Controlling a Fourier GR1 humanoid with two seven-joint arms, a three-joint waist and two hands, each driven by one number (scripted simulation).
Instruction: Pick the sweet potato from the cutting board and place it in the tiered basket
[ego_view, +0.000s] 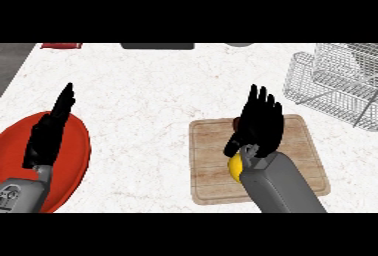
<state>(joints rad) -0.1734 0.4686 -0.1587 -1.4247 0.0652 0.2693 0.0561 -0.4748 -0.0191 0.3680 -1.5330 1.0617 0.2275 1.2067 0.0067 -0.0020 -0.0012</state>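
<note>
Right hand (260, 125), fingers straight, over cutting board (299, 150), perhaps hiding sweet potato (235, 123); left hand (50, 132) likewise spread.

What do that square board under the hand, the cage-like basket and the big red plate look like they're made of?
The cutting board looks like pale wood with a matte finish: streaky brown grain shows. The tiered basket looks like thin metal wire, light grey, an open grid you can see through. The red plate is smooth and evenly coloured, perhaps plastic or glazed ceramic; the look leaves that open.
</note>
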